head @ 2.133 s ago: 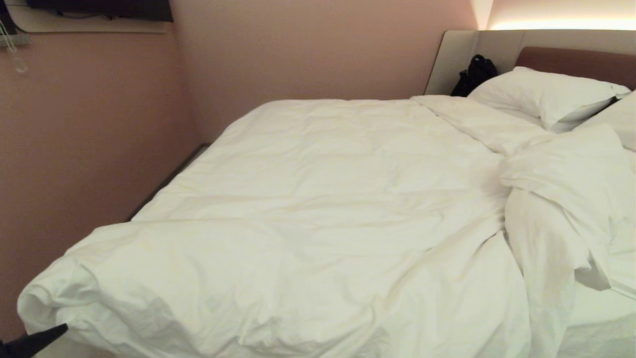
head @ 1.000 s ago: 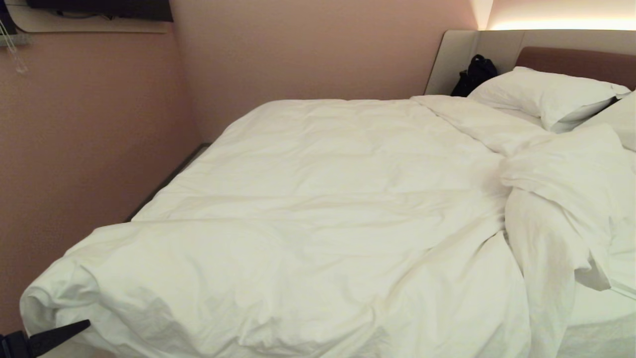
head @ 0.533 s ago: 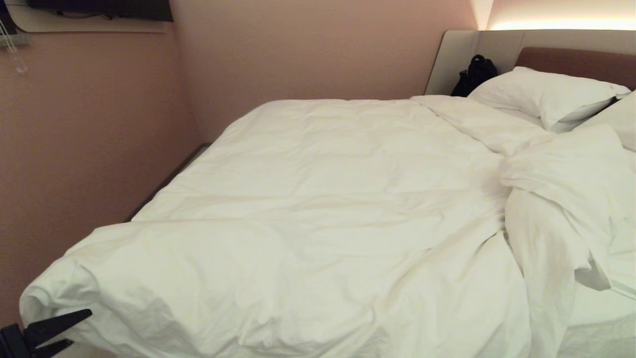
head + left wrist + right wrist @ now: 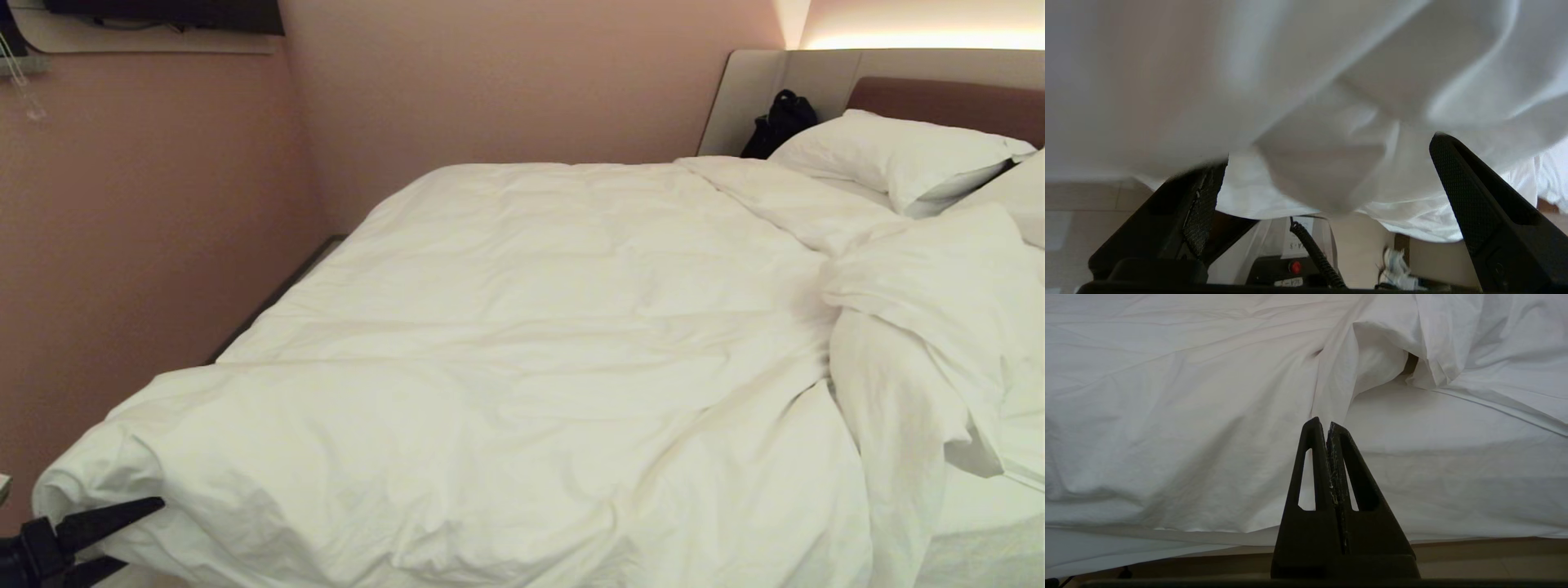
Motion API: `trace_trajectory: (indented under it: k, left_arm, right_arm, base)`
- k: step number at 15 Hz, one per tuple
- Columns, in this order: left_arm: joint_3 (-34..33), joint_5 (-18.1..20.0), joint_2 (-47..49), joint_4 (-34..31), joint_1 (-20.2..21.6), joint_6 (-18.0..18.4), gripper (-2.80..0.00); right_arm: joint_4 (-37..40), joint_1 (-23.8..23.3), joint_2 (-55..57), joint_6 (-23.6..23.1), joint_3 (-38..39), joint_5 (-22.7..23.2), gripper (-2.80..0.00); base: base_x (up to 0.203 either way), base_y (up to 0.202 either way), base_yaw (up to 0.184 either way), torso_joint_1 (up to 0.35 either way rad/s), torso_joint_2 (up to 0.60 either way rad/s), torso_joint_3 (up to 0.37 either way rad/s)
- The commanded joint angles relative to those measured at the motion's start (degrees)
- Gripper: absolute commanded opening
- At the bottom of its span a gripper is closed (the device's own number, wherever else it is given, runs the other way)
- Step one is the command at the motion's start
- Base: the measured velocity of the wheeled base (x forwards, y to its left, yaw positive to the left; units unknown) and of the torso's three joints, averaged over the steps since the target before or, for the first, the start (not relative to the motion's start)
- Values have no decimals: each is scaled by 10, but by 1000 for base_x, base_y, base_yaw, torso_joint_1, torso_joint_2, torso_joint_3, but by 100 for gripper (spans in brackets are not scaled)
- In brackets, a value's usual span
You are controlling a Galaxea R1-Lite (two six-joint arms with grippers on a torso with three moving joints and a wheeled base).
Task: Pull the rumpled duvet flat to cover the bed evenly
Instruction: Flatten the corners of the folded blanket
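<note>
1. The white duvet [image 4: 522, 327] lies over most of the bed [image 4: 992, 510]. It's pretty flat across the left and middle, with soft creases.
2. On the right, toward the headboard [image 4: 947, 98], it's bunched into a rumpled fold [image 4: 922, 327], and a strip of bare sheeted mattress shows at the near right.
3. The near left corner of the duvet is rolled into a puffy lump [image 4: 90, 482] hanging over the bed's edge.
4. The left end effector [image 4: 102, 531] is right at that lump, at the near left. Its black fingers [image 4: 1474, 196] are spread wide, with duvet fabric sitting between them in the left wrist view, not pinched.
5. The right end effector [image 4: 1327, 426] hangs at the near side of the bed, fingers pressed together on nothing, pointing at the duvet's draped side.
6. Two white pillows [image 4: 890, 155] sit at the far right against the headboard, with a black bag [image 4: 780, 122] beside them near the pink wall [image 4: 506, 82].
</note>
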State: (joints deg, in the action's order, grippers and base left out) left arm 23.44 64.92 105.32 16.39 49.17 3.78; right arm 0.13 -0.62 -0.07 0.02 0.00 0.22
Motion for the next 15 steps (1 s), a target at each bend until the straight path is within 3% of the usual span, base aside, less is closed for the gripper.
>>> trace_trajectory:
  k: [1, 7, 15]
  left_arm:
    - [14, 3, 13, 1, -17, -1, 0]
    - [67, 2, 52, 1, -47, -1, 0]
    - [67, 0, 53, 1, -49, -1, 0]
  right_arm:
    - [0, 0, 1, 0, 0, 0, -280]
    - [0, 0, 1, 0, 0, 0, -280]
    - [0, 0, 1, 0, 0, 0, -280]
  base:
    - [0, 0, 0, 0, 0, 0]
    - [0, 0, 0, 0, 0, 0]
    - [0, 0, 0, 0, 0, 0]
